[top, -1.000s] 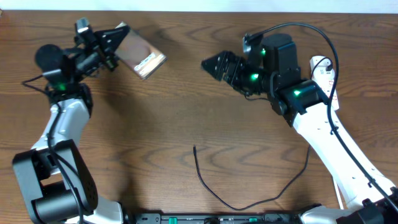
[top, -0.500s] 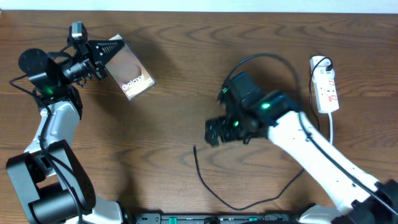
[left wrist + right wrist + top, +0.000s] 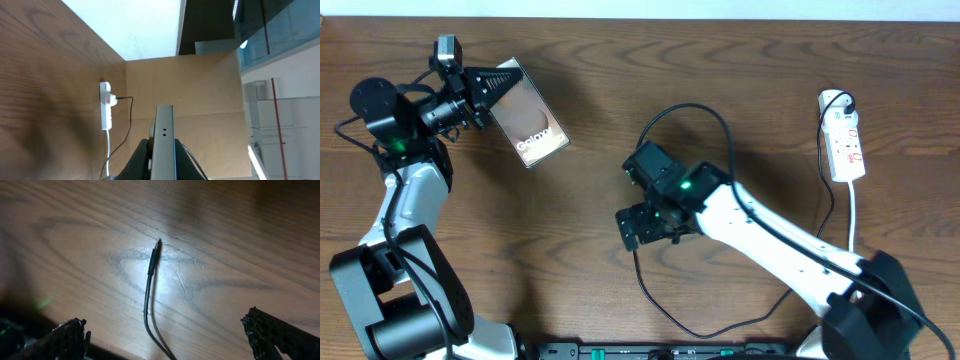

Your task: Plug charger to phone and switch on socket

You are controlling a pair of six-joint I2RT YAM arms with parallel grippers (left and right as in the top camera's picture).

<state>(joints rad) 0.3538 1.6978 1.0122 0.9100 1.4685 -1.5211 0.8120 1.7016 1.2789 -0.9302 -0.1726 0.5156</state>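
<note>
My left gripper [image 3: 490, 88] is shut on one end of the phone [image 3: 535, 125], a dark glossy slab with white "Galaxy" lettering, and holds it at the back left. In the left wrist view the phone [image 3: 165, 132] shows edge-on between the fingers [image 3: 165, 160]. My right gripper [image 3: 638, 228] is open and hovers over the free end of the charger [image 3: 665, 310], a thin black cable. In the right wrist view the plug tip [image 3: 157, 247] lies on the wood between and ahead of the open fingers [image 3: 165, 325]. The white socket [image 3: 843, 135] lies at the far right.
The socket's white cord [image 3: 851, 215] runs toward the front edge beside the right arm. The socket also shows in the left wrist view [image 3: 105, 106]. A thick black arm cable [image 3: 690, 112] loops above the right arm. The charger curves along the front edge.
My right arm has swung from the back right down and left to above the charger's tip. My left gripper has kept hold of the phone, which turned a little.
</note>
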